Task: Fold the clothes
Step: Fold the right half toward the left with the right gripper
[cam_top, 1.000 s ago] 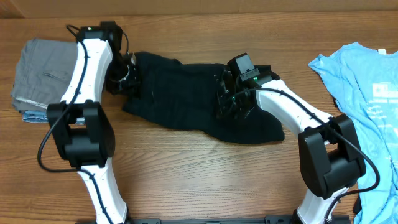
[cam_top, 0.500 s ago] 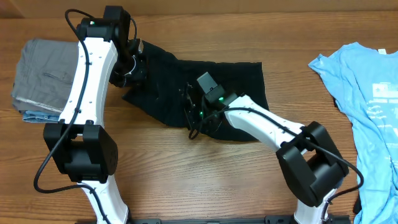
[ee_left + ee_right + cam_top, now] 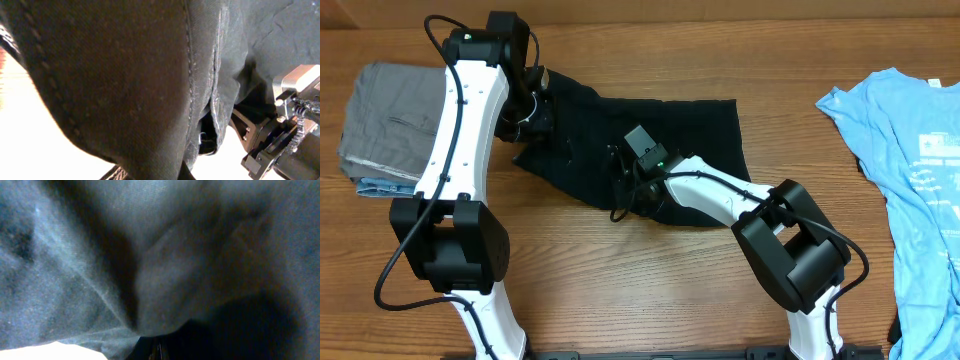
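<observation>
The plain black shirt (image 3: pixel 695 130) lies bunched across the middle of the table. My left gripper (image 3: pixel 528 112) is at its far left edge, shut on the fabric and holding it a little up. My right gripper (image 3: pixel 628 195) is at the shirt's near edge, left of centre, shut on a fold of it. In the left wrist view the black fabric (image 3: pixel 125 75) drapes over the fingers and hides them. In the right wrist view the black fabric (image 3: pixel 150 255) fills the frame. A light blue T-shirt with white print (image 3: pixel 920 190) lies flat at the right edge.
A grey folded garment (image 3: pixel 385 120) sits on a small stack at the far left, close to my left arm. The right arm's wrist (image 3: pixel 295 130) shows at the right of the left wrist view. Bare wood table (image 3: pixel 650 290) lies in front.
My right gripper moved left, dragging the shirt's right part to the left. My left gripper moved back and up with the left edge. The shirt is now narrower.
</observation>
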Controlling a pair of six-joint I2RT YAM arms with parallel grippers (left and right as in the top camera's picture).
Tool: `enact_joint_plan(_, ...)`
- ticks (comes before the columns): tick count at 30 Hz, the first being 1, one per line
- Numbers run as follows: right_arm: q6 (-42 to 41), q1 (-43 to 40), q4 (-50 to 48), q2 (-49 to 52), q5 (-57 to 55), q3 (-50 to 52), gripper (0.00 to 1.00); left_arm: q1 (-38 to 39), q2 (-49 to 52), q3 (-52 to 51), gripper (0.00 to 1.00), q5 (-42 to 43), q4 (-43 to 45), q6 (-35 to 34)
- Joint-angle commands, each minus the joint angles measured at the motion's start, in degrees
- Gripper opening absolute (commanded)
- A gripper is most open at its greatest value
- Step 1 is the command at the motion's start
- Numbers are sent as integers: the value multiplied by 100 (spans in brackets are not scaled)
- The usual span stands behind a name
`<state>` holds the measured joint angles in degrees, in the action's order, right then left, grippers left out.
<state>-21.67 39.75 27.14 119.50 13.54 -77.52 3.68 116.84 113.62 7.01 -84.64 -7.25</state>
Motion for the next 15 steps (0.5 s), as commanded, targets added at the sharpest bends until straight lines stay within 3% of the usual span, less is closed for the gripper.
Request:
enact_joint_plan(1, -63, -162, 57, -640, -175, -315, 4, 20, -186, 140, 4, -39, -59, 107)
enact_joint_plan(6, -68, -479, 61, -949, -302, -313, 4, 20, -186, 140, 4, -37, -63, 107)
enact_joint_plan(15, -133, -37, -337, 258, -275, -310, 4, 22, -186, 140, 4, -37, -68, 105)
